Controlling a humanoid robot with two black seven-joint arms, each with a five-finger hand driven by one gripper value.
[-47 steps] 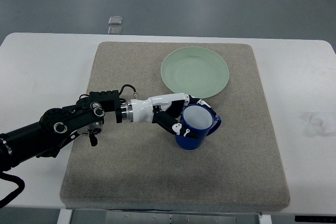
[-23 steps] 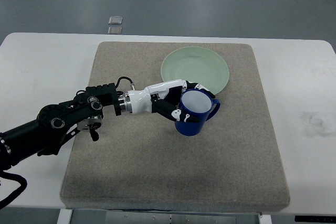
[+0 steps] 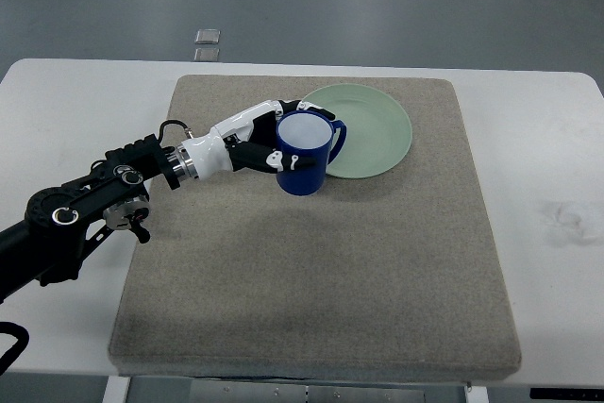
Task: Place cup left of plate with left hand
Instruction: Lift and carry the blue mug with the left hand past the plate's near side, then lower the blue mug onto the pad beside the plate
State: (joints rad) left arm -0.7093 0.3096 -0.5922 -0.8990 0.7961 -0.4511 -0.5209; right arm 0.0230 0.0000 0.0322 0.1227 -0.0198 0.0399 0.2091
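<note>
A blue cup point(image 3: 307, 153) with a white inside is held upright in my left hand point(image 3: 274, 142), whose white and black fingers point(image 3: 284, 159) wrap its left side. The cup's handle points right. The cup hangs over the left edge of the pale green plate point(image 3: 368, 129), which lies on the grey mat at the upper middle. My left arm point(image 3: 85, 209) comes in from the lower left. My right arm is out of view.
A grey felt mat point(image 3: 311, 271) covers the middle of the white table point(image 3: 547, 186). Two small grey squares point(image 3: 207, 36) lie on the floor beyond the table's far edge.
My left hand has carried the cup up and to the left, from below the plate's lower edge to over the plate's left edge. The arm has drawn back leftward.
</note>
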